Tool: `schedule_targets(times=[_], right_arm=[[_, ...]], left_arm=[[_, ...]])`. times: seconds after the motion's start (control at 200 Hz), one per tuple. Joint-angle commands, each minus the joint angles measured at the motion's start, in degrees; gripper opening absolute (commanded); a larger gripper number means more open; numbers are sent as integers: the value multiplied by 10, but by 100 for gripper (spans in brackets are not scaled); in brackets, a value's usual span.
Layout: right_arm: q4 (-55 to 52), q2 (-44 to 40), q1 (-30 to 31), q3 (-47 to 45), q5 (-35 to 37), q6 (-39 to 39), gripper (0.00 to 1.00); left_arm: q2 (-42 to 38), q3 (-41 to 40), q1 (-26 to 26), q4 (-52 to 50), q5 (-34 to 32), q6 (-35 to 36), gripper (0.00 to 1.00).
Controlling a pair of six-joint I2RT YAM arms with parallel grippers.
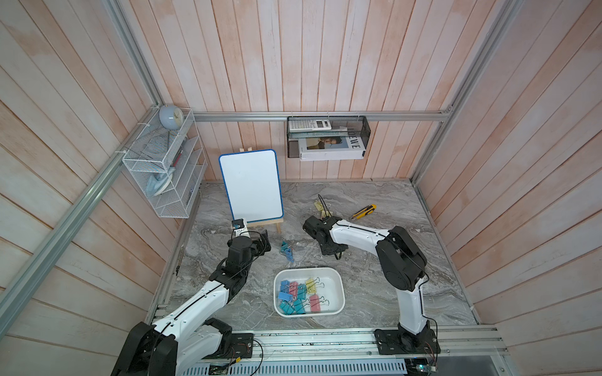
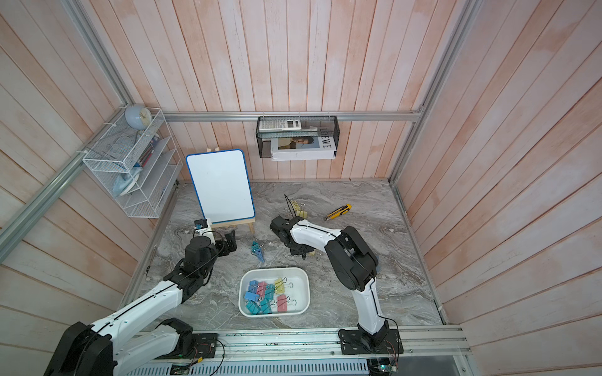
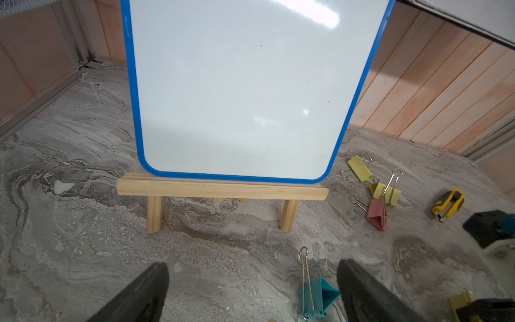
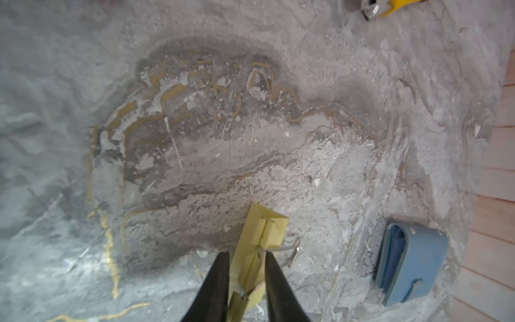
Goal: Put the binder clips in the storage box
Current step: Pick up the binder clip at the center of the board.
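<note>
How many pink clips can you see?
3. Two pink clips lie in the storage box; a third lies on the table beside yellow clips. More may hide under others.

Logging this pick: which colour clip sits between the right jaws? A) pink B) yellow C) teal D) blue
B: the right wrist view shows a yellow binder clip pinched between the right arm's jaws.

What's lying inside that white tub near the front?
Pastel binder clips in blue, teal, pink and yellow lie in the storage box. They overlap, so any beneath cannot be seen.
</note>
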Motion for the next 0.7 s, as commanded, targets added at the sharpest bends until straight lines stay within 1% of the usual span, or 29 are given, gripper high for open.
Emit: schedule_targets(times=[0.0, 0.26, 0.495, 0.695], right_arm=[[-4, 2, 1, -5, 5, 7, 18], [-7, -27, 1, -16, 16, 9, 5], [-18, -92, 13, -29, 30, 12, 3], [-81, -150, 65, -21, 66, 42, 3]], left_arm=[[2, 2, 2, -1, -5, 6, 100], [2, 3, 2, -1, -4, 4, 100], [4, 2, 2, -1, -3, 4, 100], [4, 2, 2, -1, -4, 5, 100]])
